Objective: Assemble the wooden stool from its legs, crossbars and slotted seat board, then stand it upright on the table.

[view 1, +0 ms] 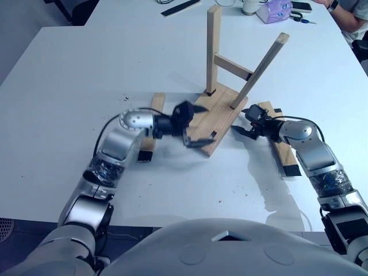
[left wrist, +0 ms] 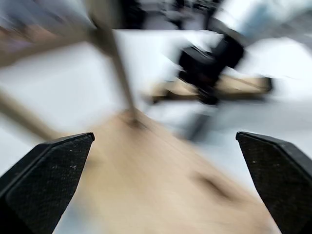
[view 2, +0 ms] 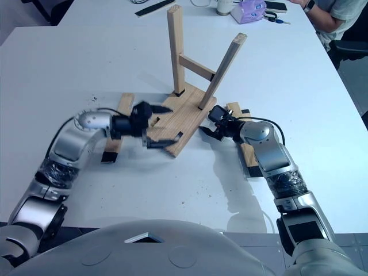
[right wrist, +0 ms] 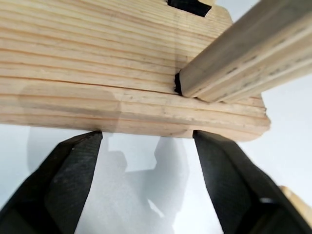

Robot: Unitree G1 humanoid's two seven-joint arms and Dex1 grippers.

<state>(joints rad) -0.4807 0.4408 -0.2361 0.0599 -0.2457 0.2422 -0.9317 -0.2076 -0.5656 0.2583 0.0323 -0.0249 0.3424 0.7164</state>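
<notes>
The slotted seat board (view 1: 215,118) lies flat on the white table. Two legs rise from it, one upright (view 1: 213,49) and one tilted (view 1: 261,69), joined by a crossbar (view 1: 233,66). My left gripper (view 1: 192,127) hovers open over the board's near left end, with nothing between its fingers; the left wrist view shows the board (left wrist: 161,190) between its fingertips (left wrist: 53,175). My right gripper (view 1: 241,123) stands open at the board's right edge; the right wrist view shows that edge (right wrist: 131,112) just beyond its fingertips (right wrist: 83,161). A loose leg piece (view 1: 152,123) lies under the left arm, another (view 1: 282,146) under the right arm.
Along the far edge of the table are a purple pack (view 1: 276,10), a cup (view 1: 250,6) and a flat black strip (view 1: 180,7). A person's arm (view 1: 345,14) rests at the far right corner. Wood crumbs dot the table (view 1: 69,86) near the arms.
</notes>
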